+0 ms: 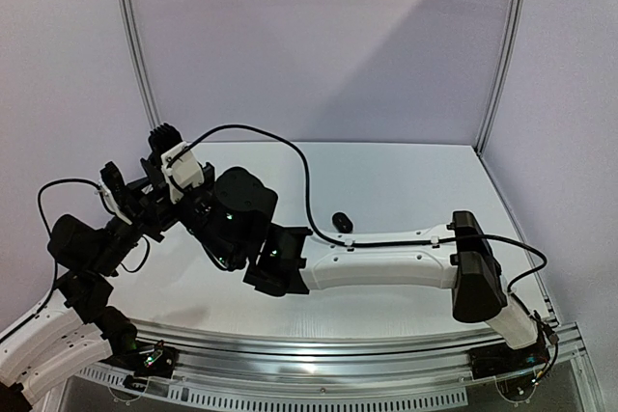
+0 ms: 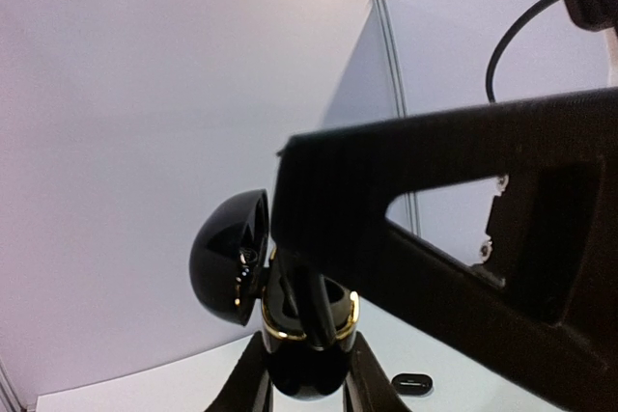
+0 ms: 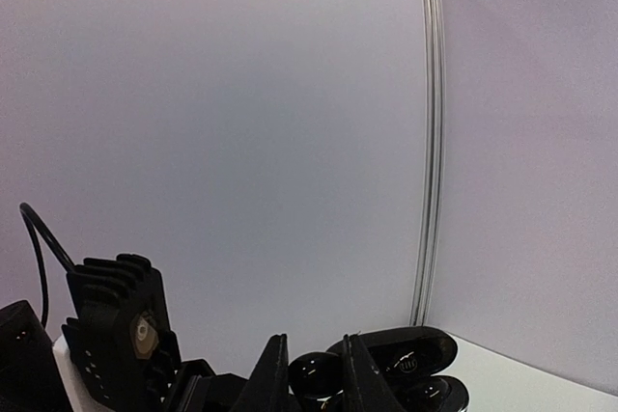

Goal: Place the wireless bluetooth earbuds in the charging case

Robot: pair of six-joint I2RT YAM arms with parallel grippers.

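My left gripper (image 2: 307, 395) is shut on the black, gold-rimmed charging case (image 2: 304, 364), held upright with its lid (image 2: 227, 258) swung open to the left. A finger of the right gripper (image 2: 454, 190) reaches across from the right, and a dark stem (image 2: 314, 306) goes down into the case's mouth. In the right wrist view my right gripper (image 3: 314, 359) is shut on a glossy black earbud (image 3: 314, 378), with the open case (image 3: 406, 359) just beyond its fingers. A black, pill-shaped thing lies loose on the table. In the top view both wrists crowd together at the left and hide the case.
The white table (image 1: 406, 180) is boxed in by pale walls with a metal corner post (image 1: 502, 45). A black cable (image 1: 290, 156) loops over the table from the right arm (image 1: 386, 267), which lies stretched across the near side.
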